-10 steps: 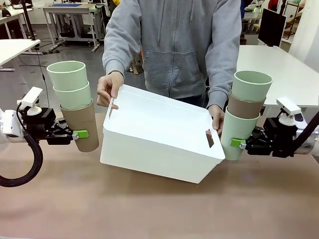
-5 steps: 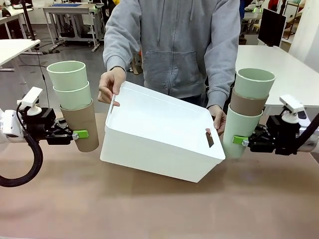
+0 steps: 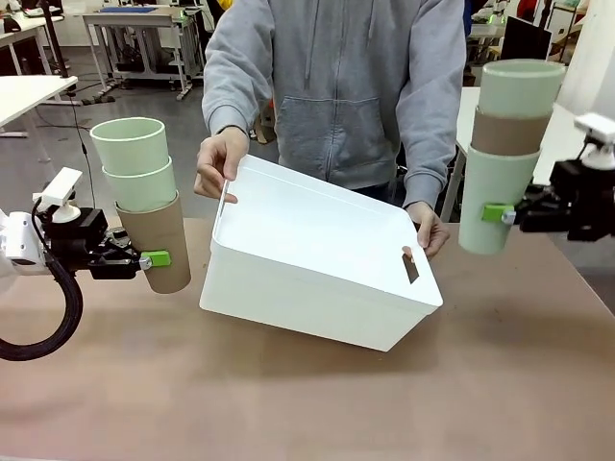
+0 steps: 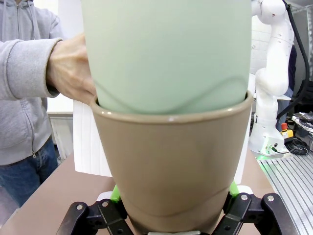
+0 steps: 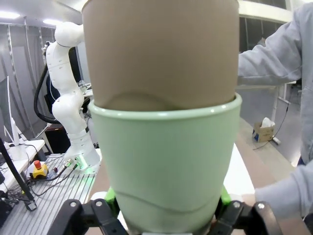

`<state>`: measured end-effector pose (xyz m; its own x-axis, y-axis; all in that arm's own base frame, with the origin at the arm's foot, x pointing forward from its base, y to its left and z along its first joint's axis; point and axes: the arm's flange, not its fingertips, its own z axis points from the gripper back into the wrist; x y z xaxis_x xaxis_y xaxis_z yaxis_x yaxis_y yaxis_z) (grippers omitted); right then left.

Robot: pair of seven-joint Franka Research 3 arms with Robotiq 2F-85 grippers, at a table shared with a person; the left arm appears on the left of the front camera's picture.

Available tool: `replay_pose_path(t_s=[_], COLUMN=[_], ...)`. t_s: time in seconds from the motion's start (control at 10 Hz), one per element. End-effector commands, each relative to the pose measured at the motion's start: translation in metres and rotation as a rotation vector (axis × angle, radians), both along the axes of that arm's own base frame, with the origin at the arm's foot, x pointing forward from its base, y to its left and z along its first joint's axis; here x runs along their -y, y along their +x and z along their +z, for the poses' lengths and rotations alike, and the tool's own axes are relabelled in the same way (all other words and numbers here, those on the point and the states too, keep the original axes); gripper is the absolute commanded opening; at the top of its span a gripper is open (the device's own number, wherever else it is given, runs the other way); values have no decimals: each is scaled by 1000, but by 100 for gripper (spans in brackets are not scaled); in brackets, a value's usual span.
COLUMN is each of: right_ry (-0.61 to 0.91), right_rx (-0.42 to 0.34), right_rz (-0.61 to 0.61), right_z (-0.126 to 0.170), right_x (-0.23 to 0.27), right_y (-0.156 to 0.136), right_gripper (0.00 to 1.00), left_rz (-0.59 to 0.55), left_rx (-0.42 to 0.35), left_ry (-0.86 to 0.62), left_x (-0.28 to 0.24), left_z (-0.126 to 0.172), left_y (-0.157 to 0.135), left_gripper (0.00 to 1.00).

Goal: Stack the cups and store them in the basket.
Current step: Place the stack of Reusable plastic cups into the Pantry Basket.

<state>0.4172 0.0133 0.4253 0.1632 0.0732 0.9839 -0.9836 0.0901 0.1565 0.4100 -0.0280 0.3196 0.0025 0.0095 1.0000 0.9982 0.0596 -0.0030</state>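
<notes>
My left gripper (image 3: 154, 259) is shut on a stack of cups (image 3: 144, 197), a tan-brown one at the bottom with two mint green ones nested in it, held upright at the table's left. The same stack (image 4: 171, 127) fills the left wrist view. My right gripper (image 3: 498, 213) is shut on another stack (image 3: 504, 154), mint green at the bottom, then tan-brown, then mint green, raised at the right. That stack (image 5: 164, 132) looms in the right wrist view. A person holds the white basket (image 3: 317, 264) by both handle slots, tilted toward me, between the two stacks.
The person's hands (image 3: 219, 163) grip the basket's two ends. The brown table (image 3: 307, 403) lies bare in front of the basket. White tables and workbenches stand behind the person.
My right gripper has lifted its stack of cups up and a little to the right. The person has shifted the tilted basket slightly. The left arm has stayed put.
</notes>
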Motion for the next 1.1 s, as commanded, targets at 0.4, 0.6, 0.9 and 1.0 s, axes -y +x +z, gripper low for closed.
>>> replay_pose_path(t_s=[0.4, 0.6, 0.9, 1.0], right_ry=[-370, -491, -662, -706], right_rx=[-148, -152, -144, -132], right_rz=[120, 173, 247, 268], right_z=[80, 85, 73, 69], right_x=[-92, -133, -192, -207], right_y=[73, 82, 82, 81], right_gripper=[85, 85, 85, 85], left_rz=[-3, -3, -3, -3], left_rx=[12, 12, 12, 12], left_ry=[-4, -4, -4, -4], left_x=[0, 0, 0, 0], left_z=[4, 4, 4, 4], left_y=[-1, -1, -1, -1], left_gripper=[85, 85, 85, 85])
